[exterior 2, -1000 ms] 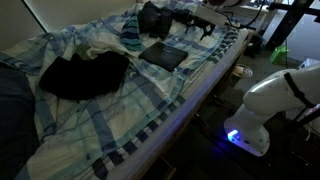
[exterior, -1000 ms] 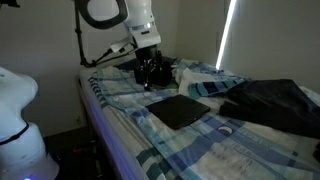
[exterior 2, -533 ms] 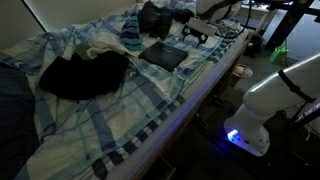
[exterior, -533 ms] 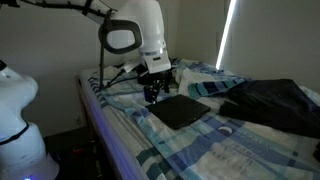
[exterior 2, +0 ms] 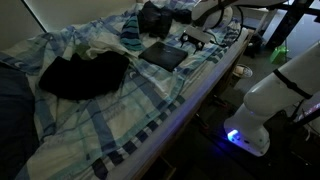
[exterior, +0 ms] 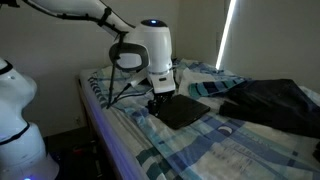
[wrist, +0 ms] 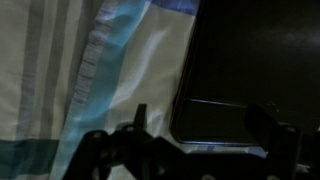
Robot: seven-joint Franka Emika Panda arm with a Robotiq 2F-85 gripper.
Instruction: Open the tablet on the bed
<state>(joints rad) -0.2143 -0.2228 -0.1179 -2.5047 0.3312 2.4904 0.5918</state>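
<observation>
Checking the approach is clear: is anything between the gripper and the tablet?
Nothing visible does. The open gripper hangs right at the tablet's edge over the bed; in the wrist view only bedding and that edge lie below it. The dark cloth and the bag lie clear of it.

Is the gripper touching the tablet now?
Cannot tell. The wrist view shows the gripper at the near edge of the tablet, but it is too dark to show contact or a gap.
</observation>
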